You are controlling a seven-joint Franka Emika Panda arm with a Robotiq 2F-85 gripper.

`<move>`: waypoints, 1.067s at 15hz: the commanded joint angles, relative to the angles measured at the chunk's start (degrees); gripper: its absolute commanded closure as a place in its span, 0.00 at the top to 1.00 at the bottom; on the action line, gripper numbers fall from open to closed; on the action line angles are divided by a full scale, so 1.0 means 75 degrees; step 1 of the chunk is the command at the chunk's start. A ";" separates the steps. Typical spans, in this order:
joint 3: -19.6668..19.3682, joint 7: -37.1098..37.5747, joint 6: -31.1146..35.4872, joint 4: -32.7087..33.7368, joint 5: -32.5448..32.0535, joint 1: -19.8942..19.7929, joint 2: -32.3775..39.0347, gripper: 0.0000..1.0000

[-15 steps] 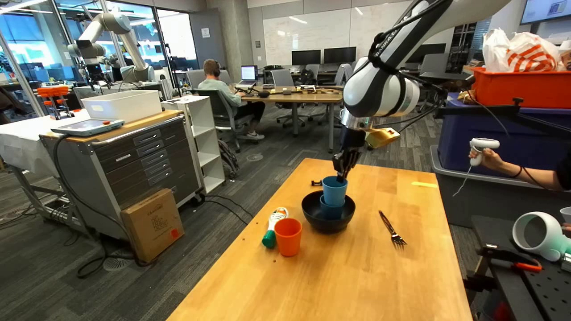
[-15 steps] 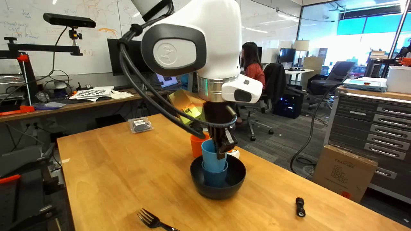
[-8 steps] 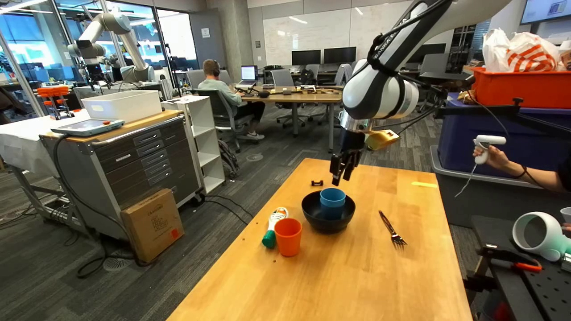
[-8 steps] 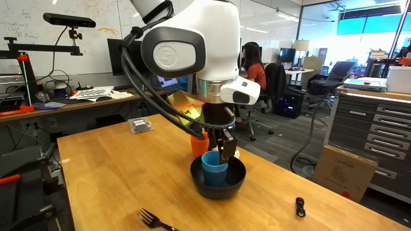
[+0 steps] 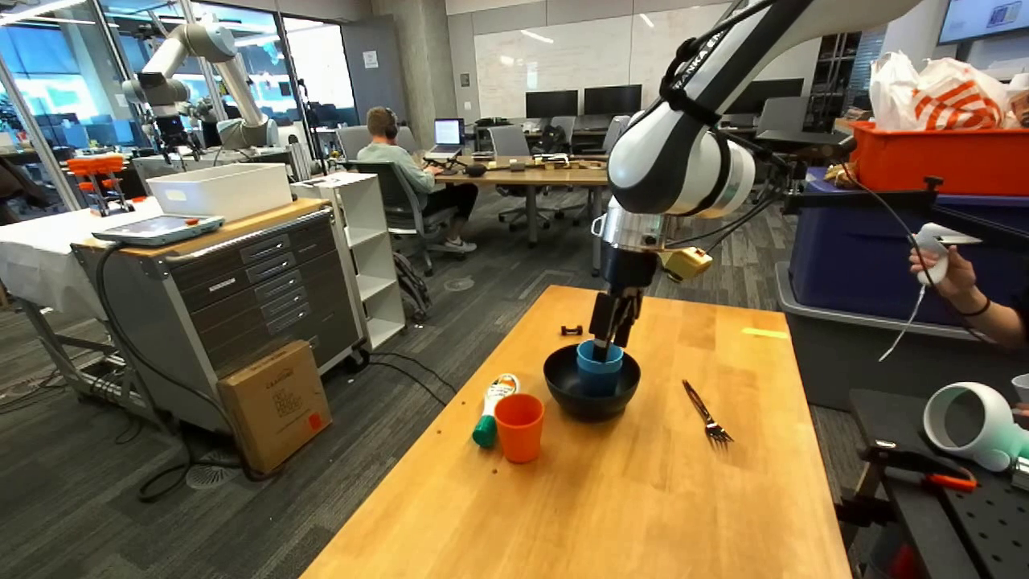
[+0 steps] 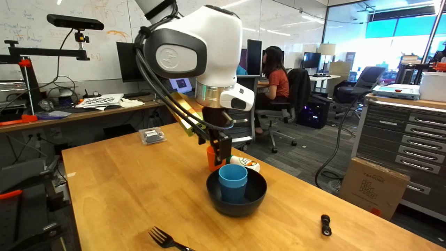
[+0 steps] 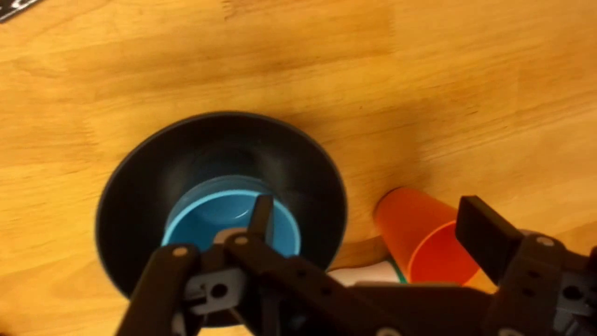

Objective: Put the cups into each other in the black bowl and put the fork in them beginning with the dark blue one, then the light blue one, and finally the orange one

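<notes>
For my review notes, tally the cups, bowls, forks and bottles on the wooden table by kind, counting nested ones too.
Cups: 3 (dark blue cup, light blue cup, orange cup)
Bowls: 1 (black bowl)
Forks: 1 (dark fork)
Bottles: 1 (white-and-green bottle)
Total: 6

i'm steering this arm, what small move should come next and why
I'd probably shift the jaws over to the orange cup: they look open and empty, the light blue cup already sits in the dark blue cup in the bowl, and the orange cup, last in the order, stands upright outside the bowl.
</notes>
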 commanded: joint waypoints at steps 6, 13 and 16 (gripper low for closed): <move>0.0403 -0.2151 0.0353 -0.1781 0.1269 0.0453 -0.1593 1.00; 0.0578 -0.2535 0.2521 -0.1578 0.1417 0.0747 -0.0846 1.00; 0.0371 -0.2095 0.2329 -0.1041 0.1180 0.0794 -0.0434 1.00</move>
